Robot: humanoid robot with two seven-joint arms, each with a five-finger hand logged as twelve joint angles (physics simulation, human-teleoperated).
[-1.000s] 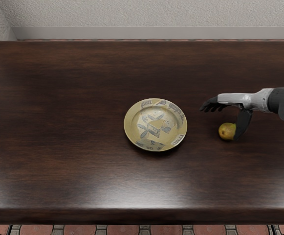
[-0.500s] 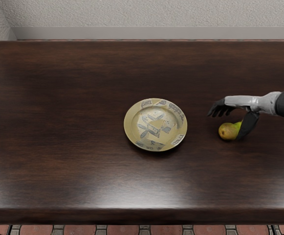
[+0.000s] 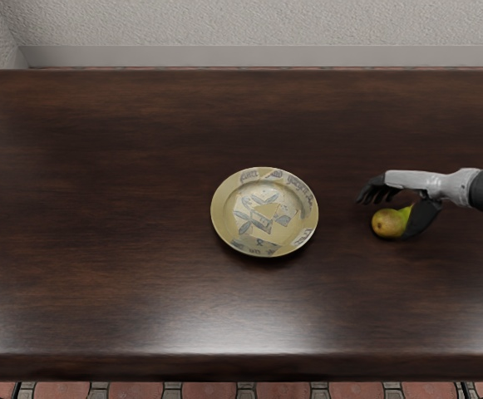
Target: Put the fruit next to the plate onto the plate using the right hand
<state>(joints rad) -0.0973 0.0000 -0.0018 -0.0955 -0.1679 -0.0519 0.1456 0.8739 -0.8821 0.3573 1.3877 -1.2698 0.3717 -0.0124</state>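
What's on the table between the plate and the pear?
Nothing: in the head view, only bare dark table separates the plate from the pear. The right hand hovers at the pear itself, not in that gap.

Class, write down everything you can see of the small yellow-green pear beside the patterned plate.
The small yellow-green pear looks smooth, yellow at its rounded end, greener toward the narrow one. It lies on its side on the dark wooden table, right of and apart from the round patterned plate. The right hand is open above it, thumb by its narrow end; contact is unclear.
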